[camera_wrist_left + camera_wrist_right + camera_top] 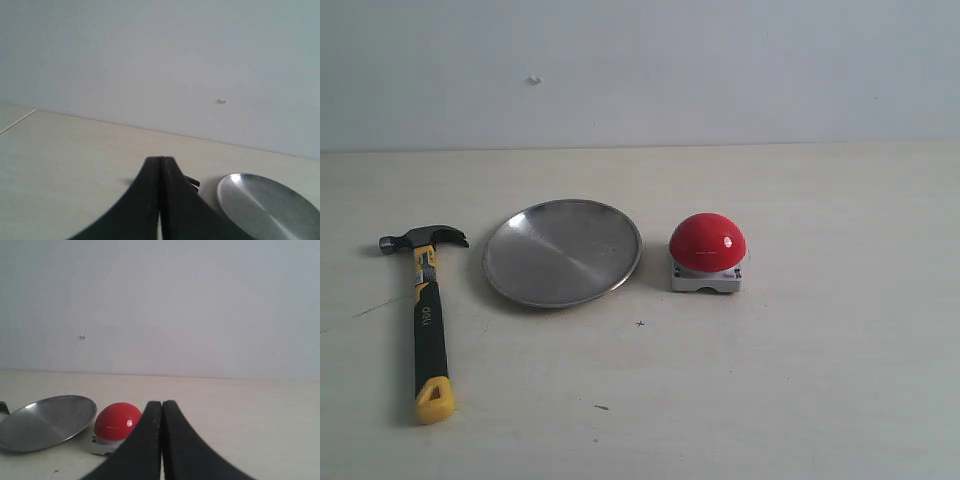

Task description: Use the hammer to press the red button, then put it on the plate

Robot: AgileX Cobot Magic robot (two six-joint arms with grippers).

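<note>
The hammer (425, 310) lies flat on the table at the left, dark head toward the wall, yellow end toward the front. To its right rests the silver plate (563, 252), and right of that the red button (707, 243) on its grey base. No gripper shows in the exterior view. In the left wrist view my left gripper (161, 161) is shut on nothing; a tip of the hammer (192, 182) peeks past its fingers, with the plate (267, 207) beside it. My right gripper (161, 405) is shut and empty, the button (117, 421) and plate (47, 421) beyond it.
The pale table (820, 370) runs back to a plain white wall (720, 70) with a small mark (533, 80). Bare tabletop lies in front of the objects and to the right of the button.
</note>
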